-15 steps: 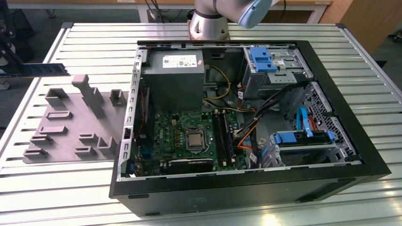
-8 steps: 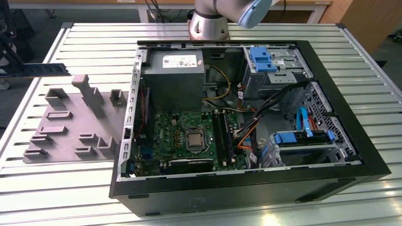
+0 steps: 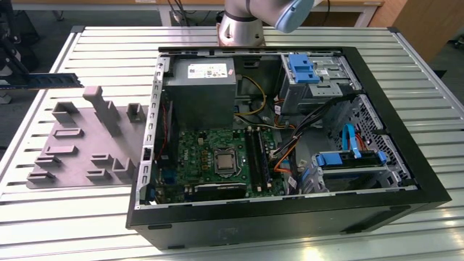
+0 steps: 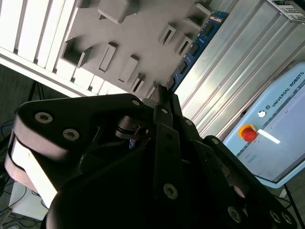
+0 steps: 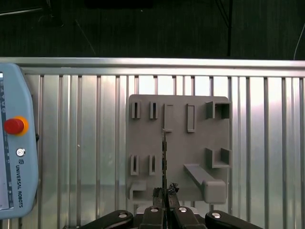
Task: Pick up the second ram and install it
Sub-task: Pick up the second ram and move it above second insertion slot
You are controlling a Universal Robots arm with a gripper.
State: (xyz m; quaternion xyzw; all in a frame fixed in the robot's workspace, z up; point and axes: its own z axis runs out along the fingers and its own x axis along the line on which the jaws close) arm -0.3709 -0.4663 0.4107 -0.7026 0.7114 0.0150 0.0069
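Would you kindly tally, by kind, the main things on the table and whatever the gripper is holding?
second ram, clamped in the gripper: 1
grey fixture plate: 1
open computer case: 1
teach pendant: 1
Total: 4

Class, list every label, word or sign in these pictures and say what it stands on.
On the teach pendant: a maker's name in capitals along its edge.
On the power supply: a white label, too small to read.
On the second ram, held by the fingers: nothing readable.
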